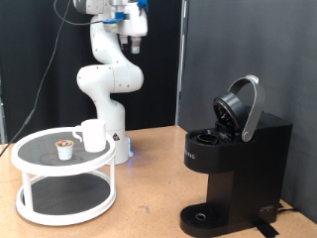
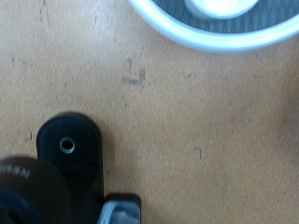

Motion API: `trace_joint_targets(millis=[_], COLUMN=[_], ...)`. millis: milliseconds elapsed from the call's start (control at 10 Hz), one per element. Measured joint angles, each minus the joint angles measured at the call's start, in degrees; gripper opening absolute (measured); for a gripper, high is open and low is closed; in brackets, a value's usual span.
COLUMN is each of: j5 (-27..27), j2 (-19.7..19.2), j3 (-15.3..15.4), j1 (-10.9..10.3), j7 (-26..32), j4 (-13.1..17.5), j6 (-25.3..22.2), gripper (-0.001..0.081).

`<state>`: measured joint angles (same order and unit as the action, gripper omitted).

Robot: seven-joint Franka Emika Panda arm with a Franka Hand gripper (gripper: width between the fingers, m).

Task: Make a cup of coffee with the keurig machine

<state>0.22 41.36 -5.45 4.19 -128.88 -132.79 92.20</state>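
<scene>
The white cup (image 1: 93, 135) stands upright on the top shelf of a white round two-tier stand (image 1: 30, 183) at the exterior view's left, next to a small tan-topped pod (image 1: 65, 149). The black keurig machine (image 1: 233, 174) stands at the exterior view's right with its rounded lid (image 1: 243, 104) hinged up. My gripper (image 1: 134, 44) hangs high at the exterior view's top, far above the table and between the stand and the machine, holding nothing that shows. In the wrist view the machine's round drip base (image 2: 67, 147) and the stand's rim (image 2: 201, 39) show far below.
The wooden table (image 1: 149, 198) lies bare between stand and machine. The arm's white base (image 1: 109, 89) stands behind the stand. A grey wall panel stands behind the machine.
</scene>
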Motion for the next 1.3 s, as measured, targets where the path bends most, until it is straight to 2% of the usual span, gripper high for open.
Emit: trace_joint_targets(millis=[500, 800, 1300], j5=[-2.50, -2.88, -7.15], j2=[-4.08, -4.03, -4.31], j3=[-6.87, -7.69, -13.34], j1=[2.10, 2.22, 4.64], j7=[7.57, 9.89, 15.49], j4=[3.43, 3.02, 3.07], j6=[0.18, 0.25, 0.80], gripper=[0.0734, 0.0734, 0.0734])
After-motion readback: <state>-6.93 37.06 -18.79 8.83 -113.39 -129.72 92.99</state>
